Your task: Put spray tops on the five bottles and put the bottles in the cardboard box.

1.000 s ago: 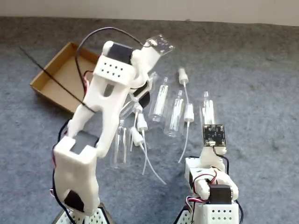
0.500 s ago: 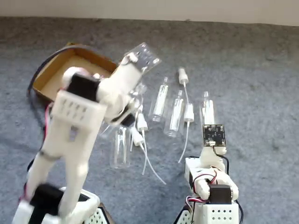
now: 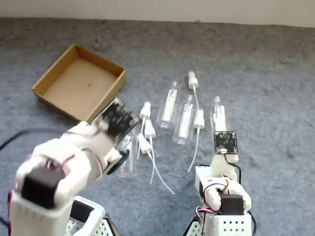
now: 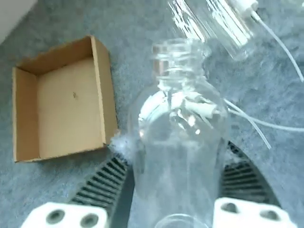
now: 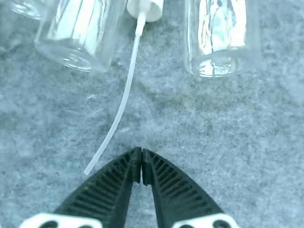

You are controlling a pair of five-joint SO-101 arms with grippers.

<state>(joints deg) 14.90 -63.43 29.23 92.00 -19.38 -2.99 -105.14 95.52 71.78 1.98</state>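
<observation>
Over the table, high view: brown open cardboard box (image 3: 78,81) holds no bottle; clear glass bottles (image 3: 167,105) lie uncapped on grey carpet (image 3: 256,73), with white spray tops (image 3: 146,129) loose among them.
Left wrist view: left gripper (image 4: 175,159) clamps one clear uncapped bottle (image 4: 178,118); box lies apart from it.
Right wrist view: right gripper (image 5: 141,166) jaws pressed together, empty, beside a white dip tube (image 5: 118,114).
Progress: judged nothing capped, nothing boxed.
Room: open carpet between box wall and bottle cluster.

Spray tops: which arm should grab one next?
Right, probably: the right jaws, shut and empty, sit near a spray top's tube; the left jaws already grip a bottle.
</observation>
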